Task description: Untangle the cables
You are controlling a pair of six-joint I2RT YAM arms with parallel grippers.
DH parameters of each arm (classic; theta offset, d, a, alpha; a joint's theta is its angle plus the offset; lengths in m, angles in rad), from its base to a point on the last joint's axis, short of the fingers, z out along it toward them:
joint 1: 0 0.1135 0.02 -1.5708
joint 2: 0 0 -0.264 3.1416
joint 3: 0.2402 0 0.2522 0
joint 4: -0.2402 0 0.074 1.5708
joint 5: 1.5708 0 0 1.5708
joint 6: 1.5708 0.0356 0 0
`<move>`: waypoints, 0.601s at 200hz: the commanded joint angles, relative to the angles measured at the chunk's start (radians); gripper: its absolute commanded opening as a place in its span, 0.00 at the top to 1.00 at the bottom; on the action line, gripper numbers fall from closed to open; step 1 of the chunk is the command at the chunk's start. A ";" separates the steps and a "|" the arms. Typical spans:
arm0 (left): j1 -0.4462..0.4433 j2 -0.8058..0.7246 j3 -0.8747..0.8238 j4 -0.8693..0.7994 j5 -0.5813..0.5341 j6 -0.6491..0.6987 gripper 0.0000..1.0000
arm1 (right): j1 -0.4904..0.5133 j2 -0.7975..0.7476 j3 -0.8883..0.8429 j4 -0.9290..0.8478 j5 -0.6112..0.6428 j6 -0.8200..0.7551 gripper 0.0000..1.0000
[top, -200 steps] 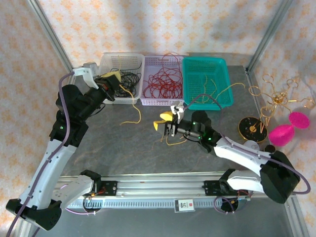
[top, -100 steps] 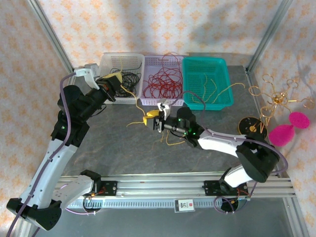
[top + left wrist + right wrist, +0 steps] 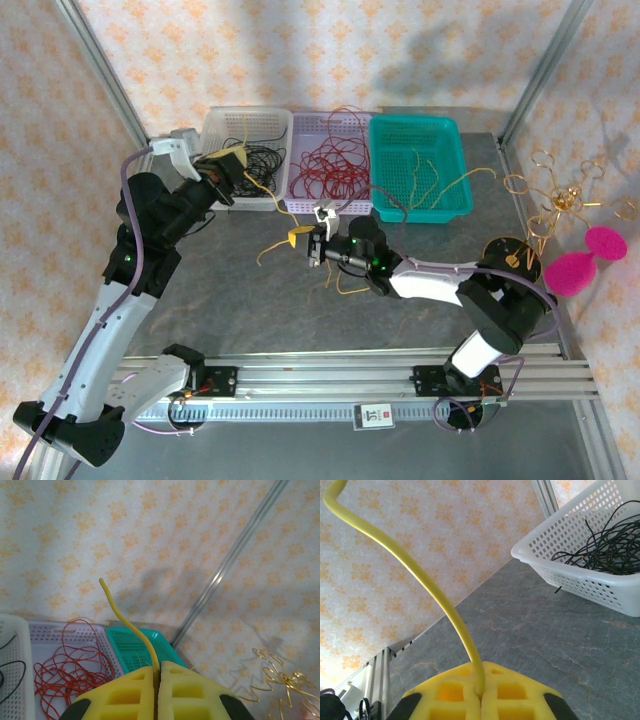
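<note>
My left gripper (image 3: 228, 158) hangs at the white basket's (image 3: 245, 125) front left corner, shut on a yellow cable (image 3: 131, 628) that rises from between its yellow pads (image 3: 125, 695). My right gripper (image 3: 303, 236) sits low over the table's middle, shut on the same yellow cable (image 3: 425, 585) that curves up and left from its pads (image 3: 512, 700). Yellow cable (image 3: 272, 246) trails across the table by that gripper. Black cables (image 3: 258, 155) lie in the white basket, red cables (image 3: 335, 165) in the lilac basket (image 3: 352, 122), and thin yellow cables (image 3: 430, 185) in the teal basket (image 3: 445, 128).
A gold wire ornament (image 3: 560, 200), two pink shapes (image 3: 585, 260) and a black round disc (image 3: 510, 260) stand at the right of the table. Metal frame posts (image 3: 545, 65) rise at the back corners. A rail (image 3: 320, 375) runs along the near edge.
My right gripper has moved a little left over the table, just below the lilac basket. The left arm has barely moved.
</note>
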 commanded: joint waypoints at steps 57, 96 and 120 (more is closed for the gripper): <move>0.004 0.066 0.121 0.025 -0.236 0.050 1.00 | 0.007 -0.085 -0.137 -0.092 0.020 -0.030 1.00; 0.005 0.090 0.142 0.017 -0.278 0.061 1.00 | 0.010 -0.156 -0.204 -0.147 0.083 -0.048 1.00; 0.005 0.100 0.126 0.025 -0.259 0.044 0.99 | 0.010 -0.211 -0.193 -0.243 0.172 -0.047 1.00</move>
